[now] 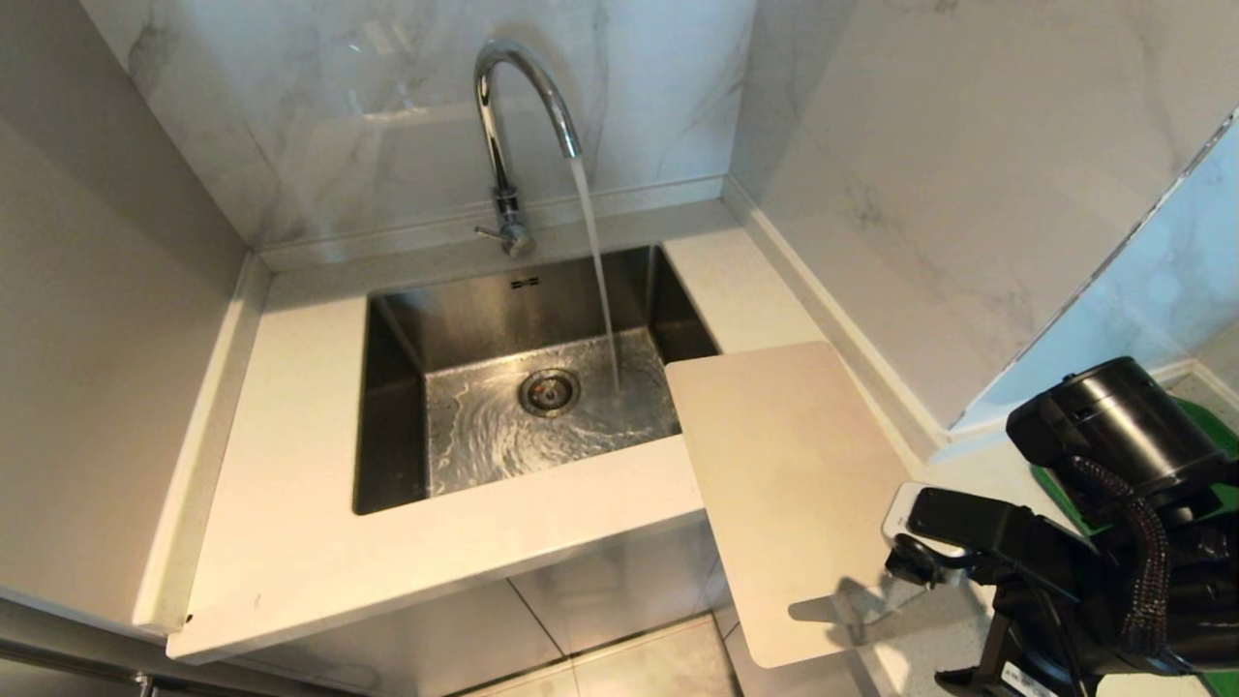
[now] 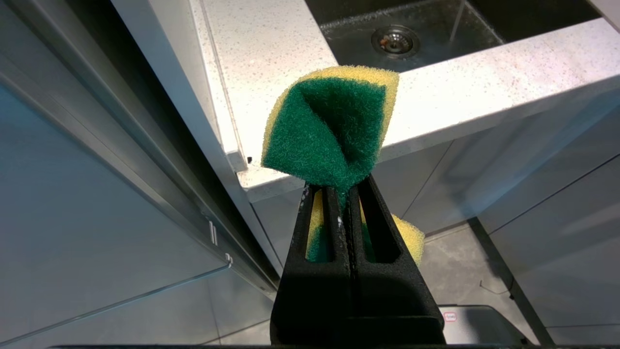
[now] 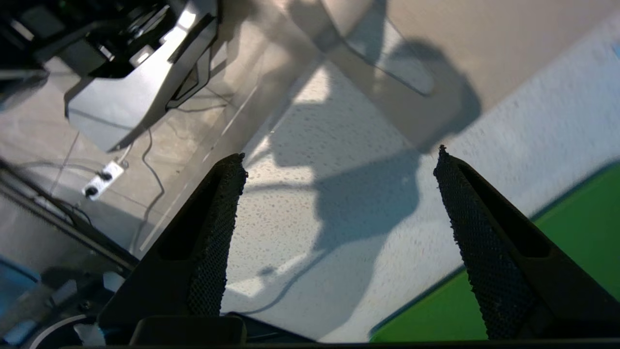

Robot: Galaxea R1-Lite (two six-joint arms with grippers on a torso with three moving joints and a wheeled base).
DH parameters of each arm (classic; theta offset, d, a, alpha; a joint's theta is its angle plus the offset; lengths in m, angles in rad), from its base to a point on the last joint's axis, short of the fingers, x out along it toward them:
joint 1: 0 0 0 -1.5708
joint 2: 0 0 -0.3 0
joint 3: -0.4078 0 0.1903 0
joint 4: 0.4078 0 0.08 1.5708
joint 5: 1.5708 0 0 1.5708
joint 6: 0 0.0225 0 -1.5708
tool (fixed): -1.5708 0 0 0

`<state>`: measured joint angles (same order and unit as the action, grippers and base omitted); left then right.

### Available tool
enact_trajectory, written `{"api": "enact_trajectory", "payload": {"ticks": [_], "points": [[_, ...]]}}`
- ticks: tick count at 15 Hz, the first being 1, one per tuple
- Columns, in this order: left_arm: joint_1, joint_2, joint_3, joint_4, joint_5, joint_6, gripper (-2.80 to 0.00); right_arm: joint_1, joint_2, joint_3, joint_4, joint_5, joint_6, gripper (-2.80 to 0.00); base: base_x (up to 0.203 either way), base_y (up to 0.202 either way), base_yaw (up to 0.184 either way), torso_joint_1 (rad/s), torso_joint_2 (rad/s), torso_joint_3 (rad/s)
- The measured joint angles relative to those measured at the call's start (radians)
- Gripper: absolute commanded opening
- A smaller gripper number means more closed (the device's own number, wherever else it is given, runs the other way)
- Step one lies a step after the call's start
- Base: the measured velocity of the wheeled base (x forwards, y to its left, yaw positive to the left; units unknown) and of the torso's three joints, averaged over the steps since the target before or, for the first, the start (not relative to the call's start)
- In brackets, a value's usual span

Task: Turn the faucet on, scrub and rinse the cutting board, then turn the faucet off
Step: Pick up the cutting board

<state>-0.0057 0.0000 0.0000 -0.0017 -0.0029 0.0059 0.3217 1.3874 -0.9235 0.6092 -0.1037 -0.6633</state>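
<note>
Head view looks down on the sink (image 1: pixel 397 407), shared with the lower left wrist view; the right wrist view faces the counter (image 3: pixel 348 203) closely.

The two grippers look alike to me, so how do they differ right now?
The left gripper has its fingers pressed together on a green-and-yellow sponge, while the right gripper has its fingers spread wide with nothing between them. The left one hangs in front of the counter, by the cabinet fronts; the right one hovers over the countertop beside the cream cutting board and a green board. Both have black, wedge-shaped fingers.

Left tool (image 2: pixel 345 194) clamped tight; right tool (image 3: pixel 339 165) fingers spread wide.
</note>
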Motion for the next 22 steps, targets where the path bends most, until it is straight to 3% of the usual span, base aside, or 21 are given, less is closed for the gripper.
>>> {"api": "enact_trajectory", "payload": {"ticks": [2, 7, 10, 13, 17, 22], "points": [[0.000, 0.000, 0.000, 0.000, 0.000, 0.000, -2.80, 0.012, 0.011, 0.014, -0.019, 0.037, -0.059, 0.00, 0.000, 0.000, 0.000, 0.000, 0.00, 0.000], [0.000, 0.000, 0.000, 0.000, 0.000, 0.000, -2.80, 0.048, 0.067, 0.145, -0.297, 0.042, -0.168, 0.00, 0.000, 0.000, 0.000, 0.000, 0.00, 0.000], [0.000, 0.000, 0.000, 0.000, 0.000, 0.000, -2.80, 0.054, 0.103, 0.226, -0.434, 0.042, -0.192, 0.00, 0.000, 0.000, 0.000, 0.000, 0.00, 0.000], [0.000, 0.000, 0.000, 0.000, 0.000, 0.000, -2.80, 0.056, 0.114, 0.258, -0.454, 0.042, -0.299, 0.00, 0.000, 0.000, 0.000, 0.000, 0.00, 0.000], [0.000, 0.000, 0.000, 0.000, 0.000, 0.001, -2.80, 0.063, 0.118, 0.280, -0.484, 0.050, -0.314, 0.00, 0.000, 0.000, 0.000, 0.000, 0.00, 0.000], [0.000, 0.000, 0.000, 0.000, 0.000, 0.002, -2.80, 0.075, 0.162, 0.356, -0.653, 0.078, -0.374, 0.00, 0.000, 0.000, 0.000, 0.000, 0.00, 0.000]]}}
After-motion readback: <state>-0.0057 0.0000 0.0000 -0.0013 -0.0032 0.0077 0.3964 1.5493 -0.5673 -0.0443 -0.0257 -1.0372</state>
